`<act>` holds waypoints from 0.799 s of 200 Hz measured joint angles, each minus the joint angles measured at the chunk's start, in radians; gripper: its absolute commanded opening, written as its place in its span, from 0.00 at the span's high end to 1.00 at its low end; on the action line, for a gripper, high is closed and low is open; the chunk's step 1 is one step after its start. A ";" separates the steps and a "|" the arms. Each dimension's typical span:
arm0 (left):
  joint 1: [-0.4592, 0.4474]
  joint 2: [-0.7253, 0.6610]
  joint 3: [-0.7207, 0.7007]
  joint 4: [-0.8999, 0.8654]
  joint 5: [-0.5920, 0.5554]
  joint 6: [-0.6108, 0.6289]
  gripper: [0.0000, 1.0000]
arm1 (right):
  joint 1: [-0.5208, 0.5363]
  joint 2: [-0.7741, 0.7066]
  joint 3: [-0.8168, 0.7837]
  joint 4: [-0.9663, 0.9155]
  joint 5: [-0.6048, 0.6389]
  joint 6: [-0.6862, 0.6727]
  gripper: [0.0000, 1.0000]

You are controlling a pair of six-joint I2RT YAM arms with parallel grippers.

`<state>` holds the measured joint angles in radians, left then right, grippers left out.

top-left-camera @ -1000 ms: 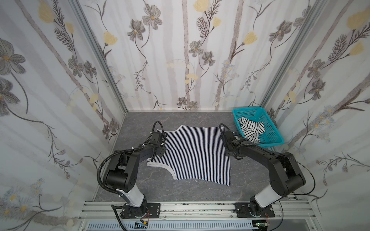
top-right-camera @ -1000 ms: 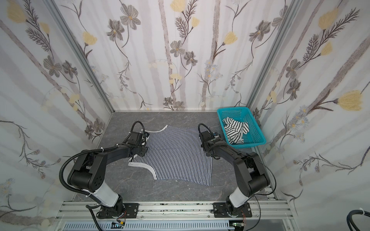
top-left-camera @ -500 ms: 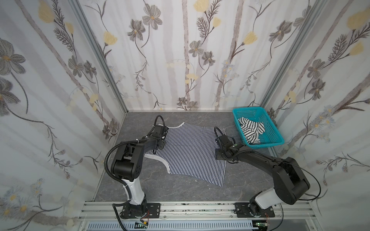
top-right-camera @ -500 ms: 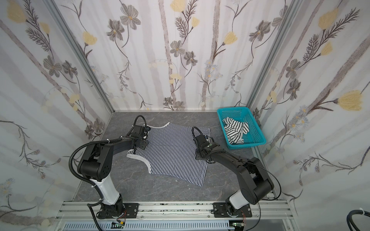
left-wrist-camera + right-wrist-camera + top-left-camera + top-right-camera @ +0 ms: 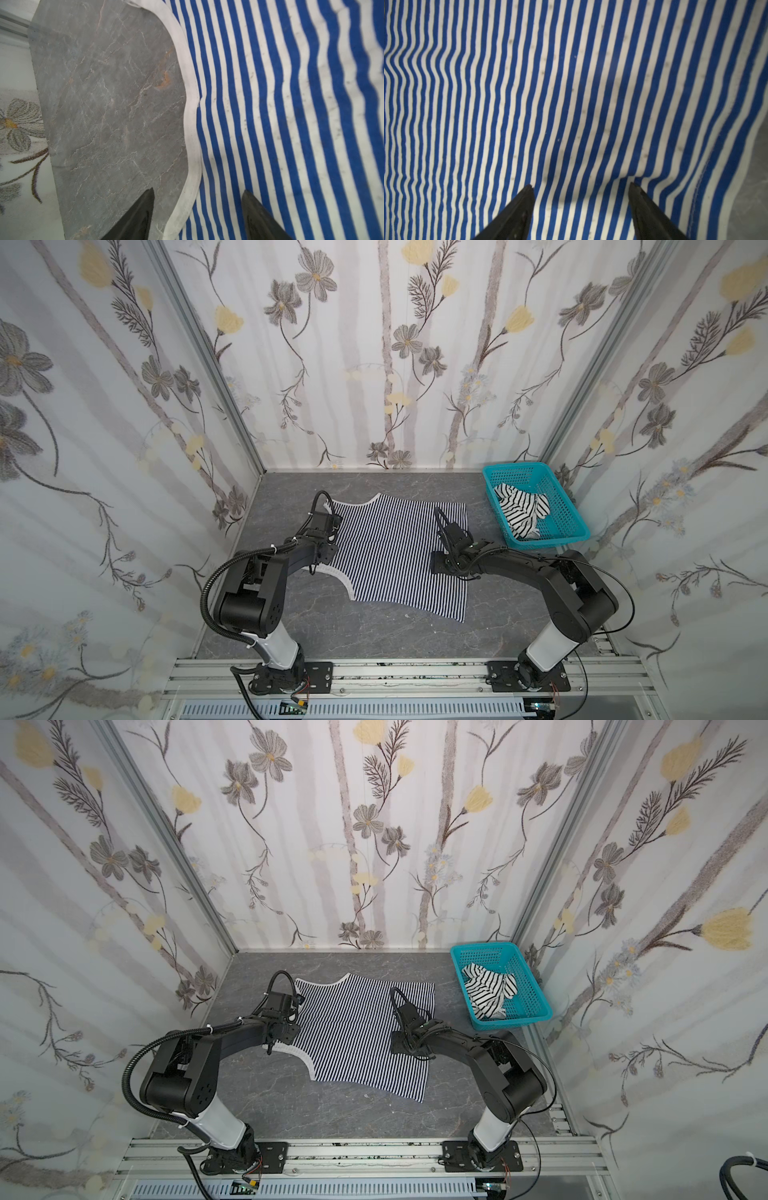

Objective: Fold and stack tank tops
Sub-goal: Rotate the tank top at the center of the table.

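**Two tops, one flat and one crumpled**

The fine-striped tank top lies spread flat in the middle of the grey worktop. The left pincer stands wide at the left edge of this top. One finger is over the bare worktop and the other over the stripes, with the white trim between them. The right pincer is also wide, both fingers on the striped cloth near its right side. The wide-striped tank top lies crumpled in the turquoise basket, at the far right corner.
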<state>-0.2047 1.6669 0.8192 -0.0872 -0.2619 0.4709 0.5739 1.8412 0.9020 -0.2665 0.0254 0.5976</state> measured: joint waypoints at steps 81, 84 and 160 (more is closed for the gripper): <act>0.010 -0.074 -0.090 0.033 -0.006 0.000 0.30 | -0.097 0.116 0.144 -0.013 -0.023 -0.076 0.26; 0.011 -0.079 -0.094 0.033 -0.006 0.000 0.30 | -0.098 0.118 0.146 -0.015 -0.025 -0.078 0.26; -0.010 -0.283 -0.083 -0.044 0.050 -0.030 0.27 | -0.089 -0.134 0.064 -0.089 -0.039 -0.052 0.25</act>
<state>-0.2142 1.3842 0.7361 -0.1310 -0.2119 0.4408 0.4854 1.7069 0.9657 -0.3553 -0.0135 0.5453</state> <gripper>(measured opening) 0.727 0.746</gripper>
